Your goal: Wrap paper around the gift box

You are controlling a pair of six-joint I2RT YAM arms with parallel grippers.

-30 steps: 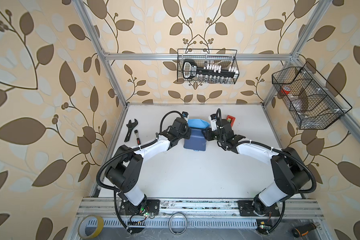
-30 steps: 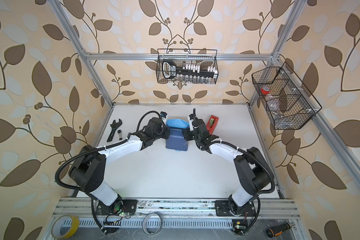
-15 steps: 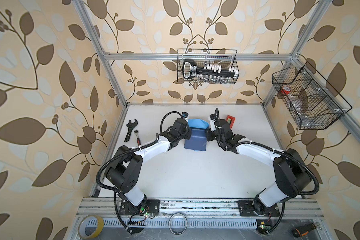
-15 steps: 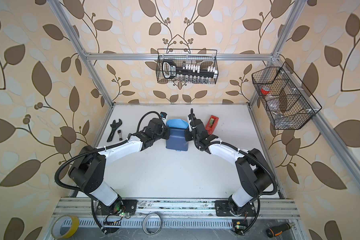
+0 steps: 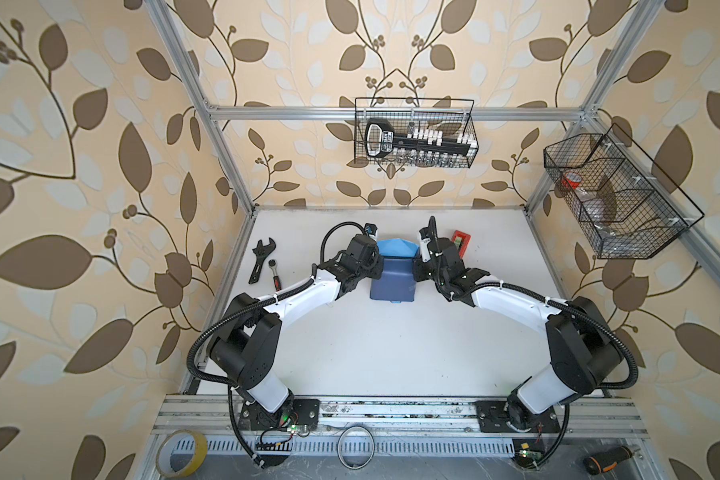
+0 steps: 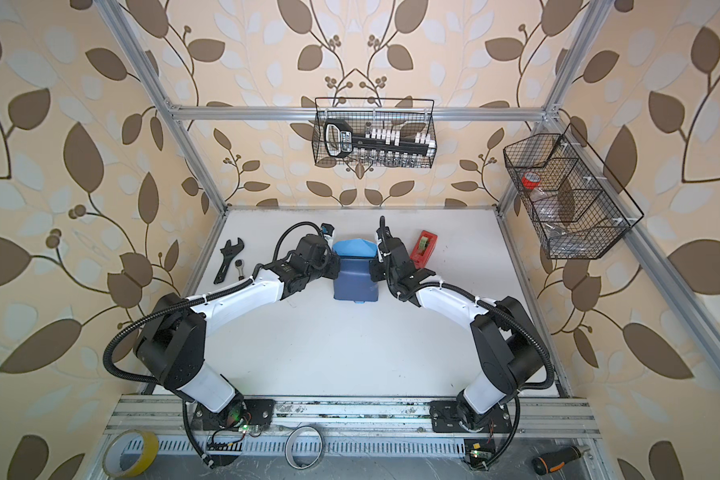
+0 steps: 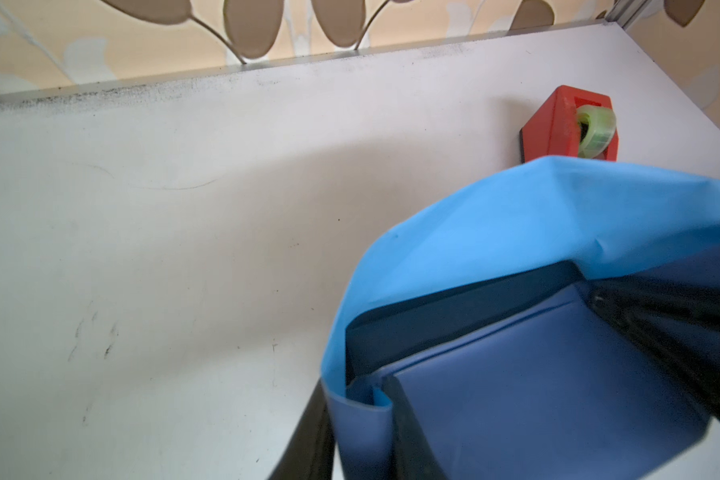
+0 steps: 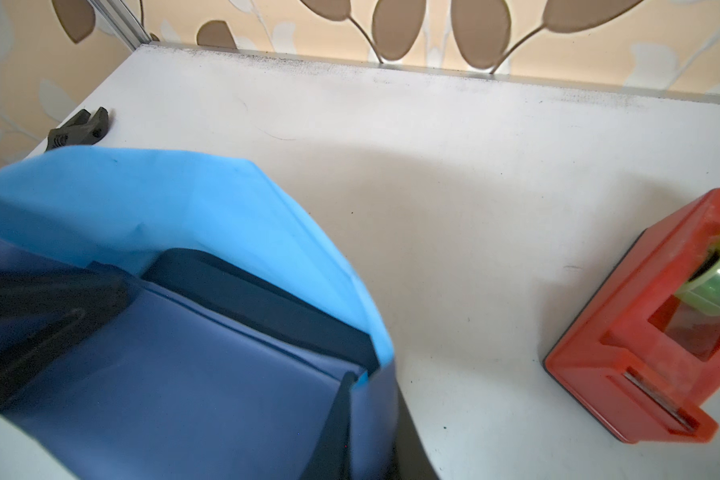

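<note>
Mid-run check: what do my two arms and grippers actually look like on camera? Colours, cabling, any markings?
Both match. The left arm and right arm have glossy white link shells with black joint housings. A black corrugated cable conduit runs outside each arm, fastened by white cable ties. The left gripper and right gripper are black, with slim flat fingers. No readable markings show.

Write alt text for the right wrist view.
Dark blue paper folded over a dark box, its light blue flap standing up behind; the right gripper pinches the paper's edge. A red tape dispenser sits apart on the white table, and a wrench peeks out beyond the paper.
</note>
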